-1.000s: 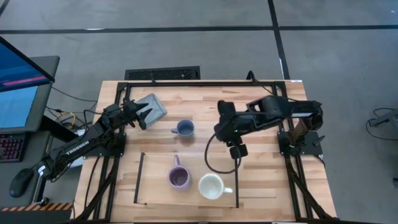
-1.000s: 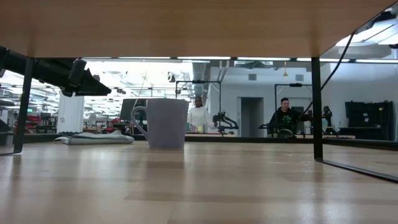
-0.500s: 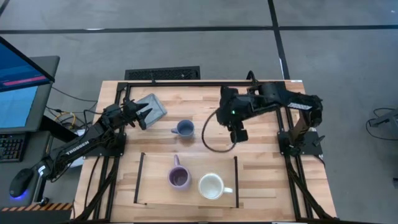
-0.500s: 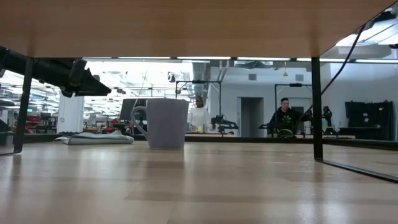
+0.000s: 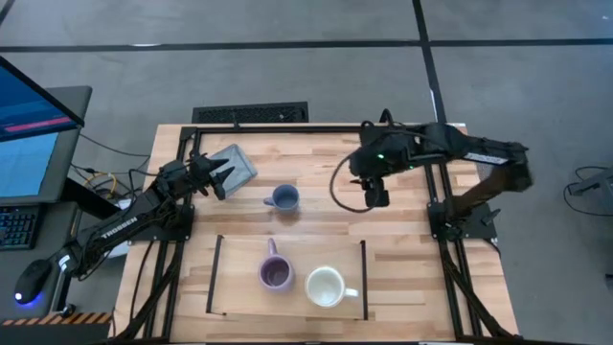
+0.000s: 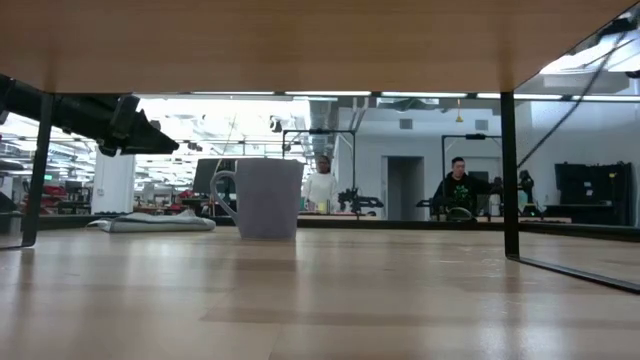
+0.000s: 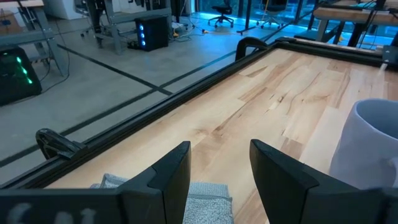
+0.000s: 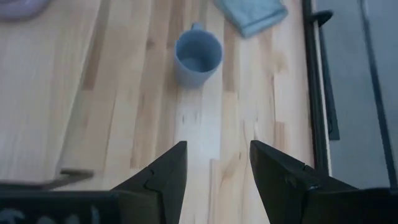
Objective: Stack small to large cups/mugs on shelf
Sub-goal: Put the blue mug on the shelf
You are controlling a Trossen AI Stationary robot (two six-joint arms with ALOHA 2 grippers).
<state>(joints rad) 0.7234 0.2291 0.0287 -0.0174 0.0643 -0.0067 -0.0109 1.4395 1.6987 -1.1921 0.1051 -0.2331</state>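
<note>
The small blue mug (image 5: 283, 198) stands on the tabletop beyond the shelf; it also shows in the right wrist view (image 8: 198, 57), the left wrist view (image 7: 367, 146) and the low view (image 6: 265, 197). The lilac mug (image 5: 276, 273) and the white mug (image 5: 326, 287) stand side by side on the light-wood shelf (image 5: 239, 254). My right gripper (image 5: 375, 196) is open and empty, to the right of the blue mug; in its wrist view (image 8: 217, 146) it points toward that mug. My left gripper (image 5: 222, 175) is open and empty over the grey pad (image 5: 237, 163).
The grey pad (image 7: 202, 199) lies at the table's far left, under my left gripper's fingers. The shelf's black end bars (image 5: 364, 278) stand at both short ends. A black frame (image 5: 316, 126) runs along the table's far edge. People stand in the room beyond (image 6: 458, 188).
My right gripper has drawn back from over the shelf's right end toward the table's far edge and a little to the right, still open and empty. The mugs have stayed where they were.
</note>
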